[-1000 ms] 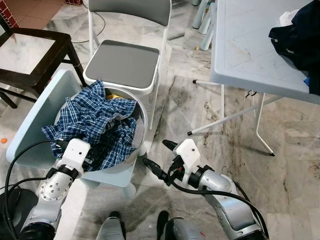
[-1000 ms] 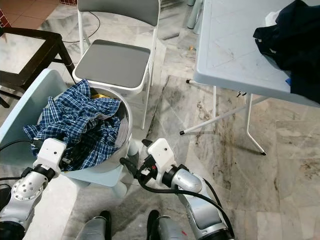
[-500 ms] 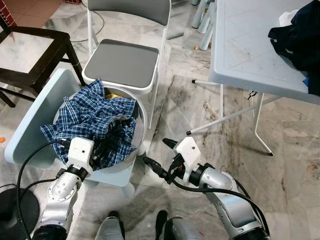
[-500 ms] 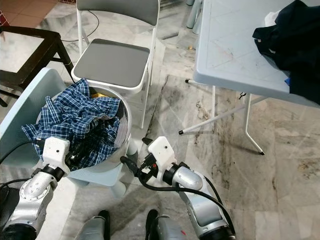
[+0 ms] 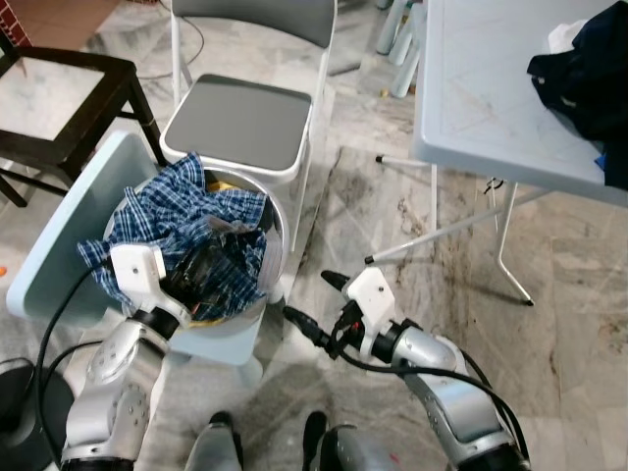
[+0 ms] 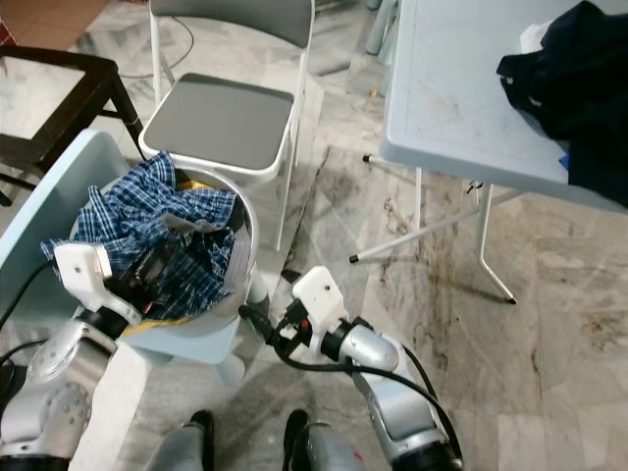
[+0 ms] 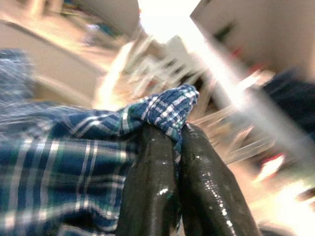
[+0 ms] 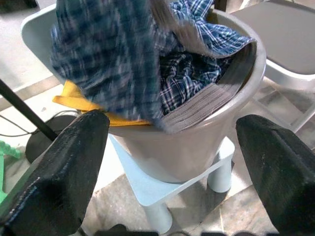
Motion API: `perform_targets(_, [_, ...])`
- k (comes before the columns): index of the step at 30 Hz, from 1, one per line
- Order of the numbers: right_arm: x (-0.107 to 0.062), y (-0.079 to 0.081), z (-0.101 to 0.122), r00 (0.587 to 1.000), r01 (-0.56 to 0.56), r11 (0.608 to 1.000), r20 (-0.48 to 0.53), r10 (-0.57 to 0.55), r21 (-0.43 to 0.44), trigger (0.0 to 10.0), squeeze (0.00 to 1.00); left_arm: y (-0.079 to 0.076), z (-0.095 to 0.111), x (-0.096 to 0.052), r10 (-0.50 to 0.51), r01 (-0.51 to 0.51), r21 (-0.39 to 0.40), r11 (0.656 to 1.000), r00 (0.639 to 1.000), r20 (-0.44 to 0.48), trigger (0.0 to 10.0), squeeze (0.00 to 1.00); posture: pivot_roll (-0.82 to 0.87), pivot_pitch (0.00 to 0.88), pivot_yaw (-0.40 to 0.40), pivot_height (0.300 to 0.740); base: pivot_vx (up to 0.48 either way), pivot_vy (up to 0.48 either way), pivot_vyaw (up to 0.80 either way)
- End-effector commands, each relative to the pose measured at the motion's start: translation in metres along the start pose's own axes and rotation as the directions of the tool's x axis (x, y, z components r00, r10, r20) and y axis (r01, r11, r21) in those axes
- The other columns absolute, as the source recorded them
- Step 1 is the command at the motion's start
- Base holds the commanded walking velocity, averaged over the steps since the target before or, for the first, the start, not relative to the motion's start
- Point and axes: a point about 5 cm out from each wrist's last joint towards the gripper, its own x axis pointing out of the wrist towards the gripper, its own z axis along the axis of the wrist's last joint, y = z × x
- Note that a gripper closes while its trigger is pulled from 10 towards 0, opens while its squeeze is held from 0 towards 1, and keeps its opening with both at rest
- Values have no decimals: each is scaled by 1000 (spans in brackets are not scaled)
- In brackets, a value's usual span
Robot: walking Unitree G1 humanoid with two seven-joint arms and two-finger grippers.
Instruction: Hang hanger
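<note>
Your left gripper (image 7: pixel 170 142) has its fingers clenched on a fold of the plaid shirt (image 5: pixel 162 221), which sits in the grey basket (image 6: pixel 240 270) on the pale stool (image 5: pixel 59 245) at near left, probably to lift it clear. Your right gripper (image 5: pixel 309 309) waits released beside the basket. I can't make out a hanger.
</note>
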Motion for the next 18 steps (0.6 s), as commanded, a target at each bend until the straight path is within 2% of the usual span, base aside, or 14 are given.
perform_targets(1, [-3, 0, -5, 1000, 6, 1000, -19, -6, -1, 10000, 0, -7, -1, -7, -24, 22, -100, 995, 1000, -19, 0, 0, 297, 307, -144, 740, 0, 0, 0])
perform_targets(3, [-3, 0, -5, 1000, 5, 1000, -20, -5, -1, 10000, 0, -6, -2, -11, -14, 11, -139, 990, 1000, -20, 0, 0, 298, 309, -146, 740, 0, 0, 0])
perform_targets(6, [-2, 1, -6, 1000, -2, 1000, -23, 2, -2, 10000, 0, 9, -7, -25, 89, -96, -187, 978, 995, -48, 0, 0, 301, 312, -150, 740, 0, 0, 0])
perform_targets(8, [-2, 2, -7, 1000, -7, 1000, -26, 7, -4, 10000, 0, 24, -14, -37, 176, -189, -144, 971, 979, -98, 0, 0, 302, 313, -151, 740, 0, 0, 0])
perform_targets(9, [-1, 2, -7, 1000, -10, 1000, -27, 10, -4, 10000, 0, 39, -20, -48, 272, -287, -121, 950, 954, -130, 0, 0, 305, 315, -153, 740, 0, 0, 0])
perform_targets(13, [-1, 2, -7, 999, -13, 1000, -29, 13, -6, 10000, 0, 46, -23, -55, 328, -343, -93, 935, 933, -146, 0, 0, 304, 317, -155, 740, 0, 0, 0])
perform_targets(15, [-1, 2, -8, 999, -17, 1000, -33, 17, -7, 10000, 0, 60, -30, -67, 420, -430, -18, 903, 889, -181, 0, 0, 307, 318, -156, 740, 0, 0, 0])
perform_targets(18, [-1, 4, -9, 999, -22, 1000, -39, 22, -8, 10000, 0, 78, -44, -84, 546, -530, 134, 838, 803, -238, 0, 0, 306, 321, -156, 740, 0, 0, 0])
